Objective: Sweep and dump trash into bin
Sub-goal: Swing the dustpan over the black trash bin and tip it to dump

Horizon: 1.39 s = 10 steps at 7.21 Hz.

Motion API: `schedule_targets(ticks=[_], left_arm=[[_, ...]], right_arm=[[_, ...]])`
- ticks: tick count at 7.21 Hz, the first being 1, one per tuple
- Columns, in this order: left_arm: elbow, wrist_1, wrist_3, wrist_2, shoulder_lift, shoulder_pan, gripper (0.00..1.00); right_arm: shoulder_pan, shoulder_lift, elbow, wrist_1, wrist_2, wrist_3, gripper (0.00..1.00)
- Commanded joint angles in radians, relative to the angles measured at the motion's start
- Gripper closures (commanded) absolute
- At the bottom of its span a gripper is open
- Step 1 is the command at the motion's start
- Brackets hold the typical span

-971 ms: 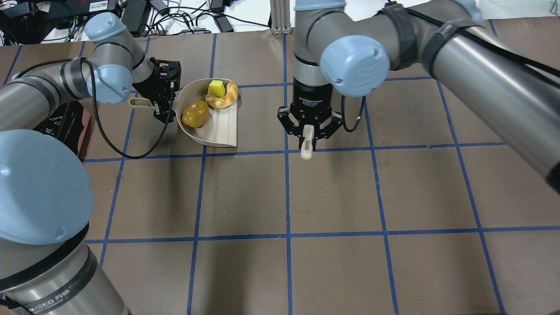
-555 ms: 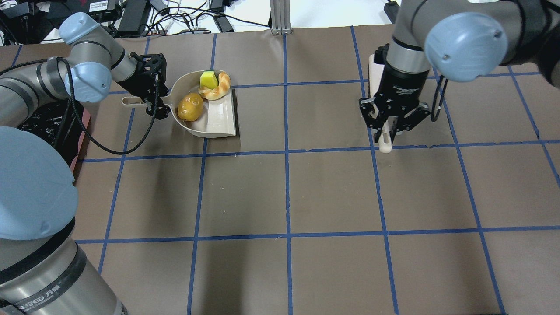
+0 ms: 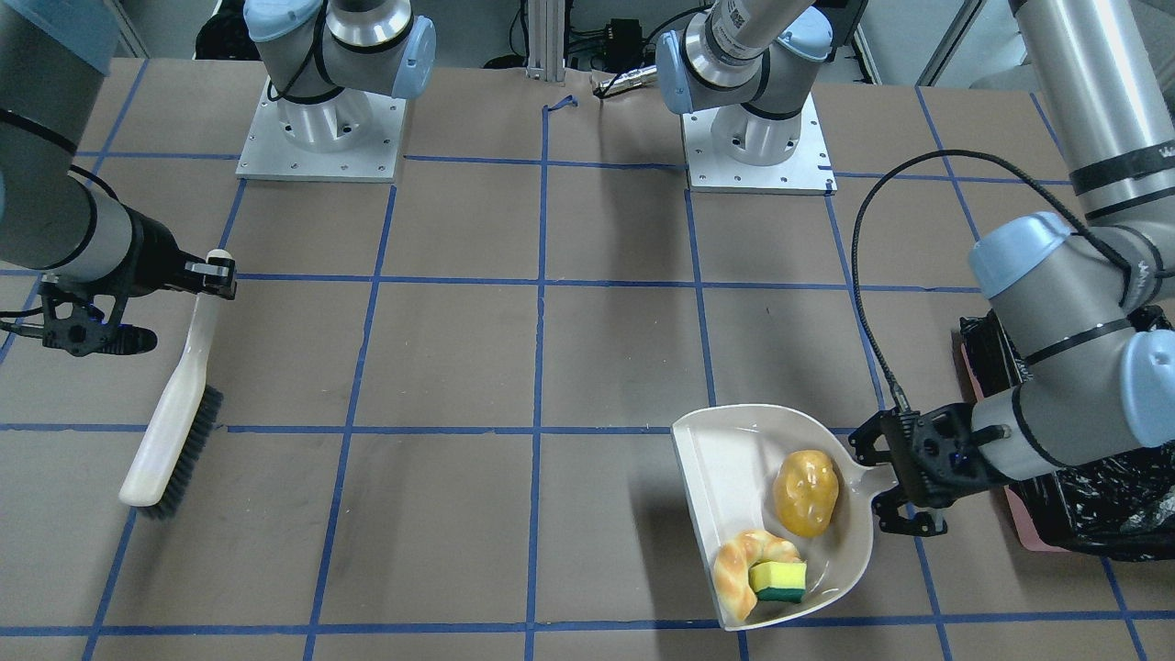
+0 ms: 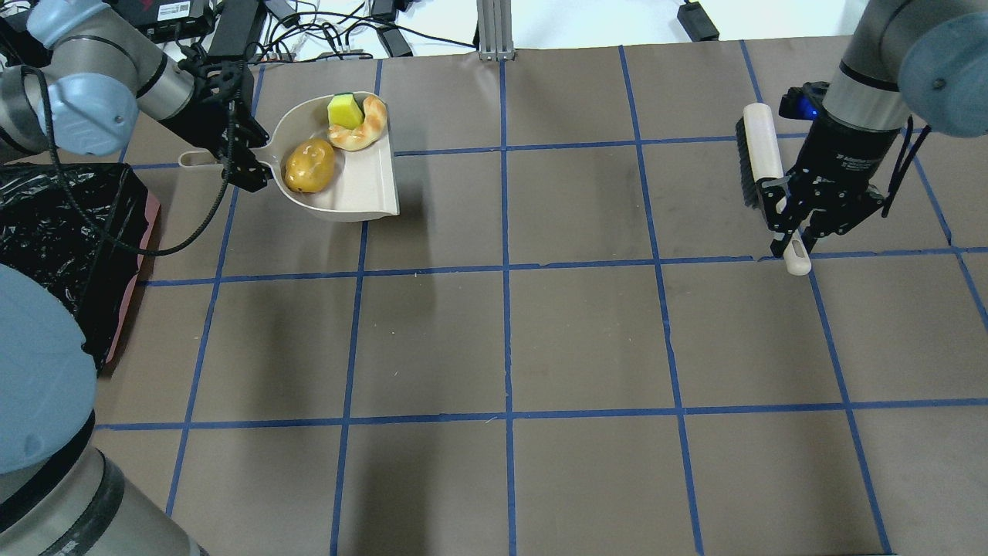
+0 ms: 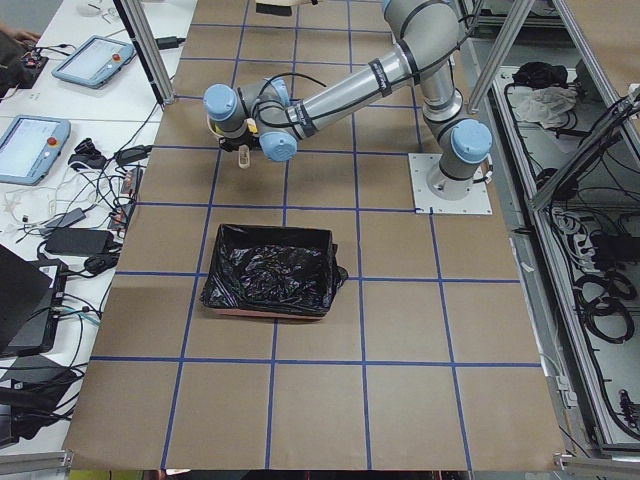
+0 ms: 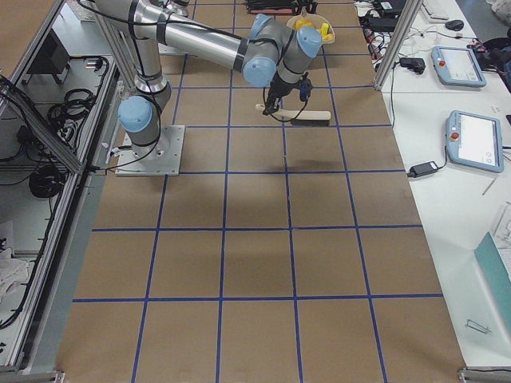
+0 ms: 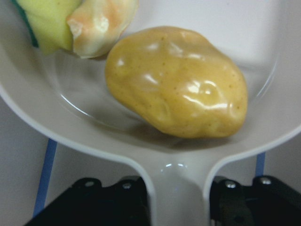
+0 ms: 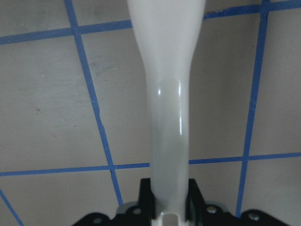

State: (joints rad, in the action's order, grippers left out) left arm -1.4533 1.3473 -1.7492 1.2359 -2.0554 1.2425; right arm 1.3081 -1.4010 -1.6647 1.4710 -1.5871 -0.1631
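Observation:
The beige dustpan (image 4: 374,189) holds the trash: a yellow-brown potato (image 4: 309,166), a tan croissant (image 4: 360,131) and a yellow-green sponge (image 4: 344,110). My left gripper (image 4: 245,158) is shut on the dustpan's handle (image 7: 176,188) at the far left of the table. The bin (image 4: 54,224), pink with a black bag, stands nearer me, left of the dustpan. My right gripper (image 4: 799,232) is shut on the handle (image 8: 167,117) of a white brush (image 4: 760,147) at the far right. In the front-facing view the potato (image 3: 806,492) lies in the dustpan (image 3: 734,459) beside the bin (image 3: 1102,514).
Brown paper with a blue tape grid covers the table. Cables and power bricks (image 4: 324,31) lie past the far edge. A metal post (image 4: 494,27) stands at the far middle. Both arm bases (image 3: 321,138) sit at my side of the table.
My left arm has lifted the loaded dustpan higher. My right arm has swung the brush from the table's middle to the far right.

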Motion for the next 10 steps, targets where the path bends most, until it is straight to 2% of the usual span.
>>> schedule_targets(ticks=[1,2,4,5,8,9,10], left_arm=[[0.063,0.174,-0.166,0.034,0.046,-0.143,1.0],[0.071,0.188,-0.273,0.096,0.064,-0.199,1.0],[0.077,0.225,-0.415,0.152,0.086,-0.328,1.0],[0.092,0.248,-0.478,0.178,0.098,-0.398,1.0],[0.178,0.349,-0.591,0.283,0.138,-0.552,1.0],[0.185,0.352,-0.625,0.331,0.144,-0.59,1.0],[0.186,0.346,-0.66,0.332,0.136,-0.63,1.0]], right_arm=[[-0.079,0.017,-0.02,0.038,-0.074,-0.087,1.0],[-0.117,0.039,-0.03,0.045,-0.068,-0.114,1.0],[-0.119,0.145,-0.004,0.215,-0.1,-0.13,1.0],[-0.107,0.202,0.04,0.247,-0.134,-0.124,1.0],[-0.078,0.249,0.068,0.21,-0.126,-0.153,0.99],[-0.031,0.257,0.068,0.216,-0.137,-0.147,0.99],[-0.03,0.257,0.063,0.222,-0.14,-0.147,0.99]])
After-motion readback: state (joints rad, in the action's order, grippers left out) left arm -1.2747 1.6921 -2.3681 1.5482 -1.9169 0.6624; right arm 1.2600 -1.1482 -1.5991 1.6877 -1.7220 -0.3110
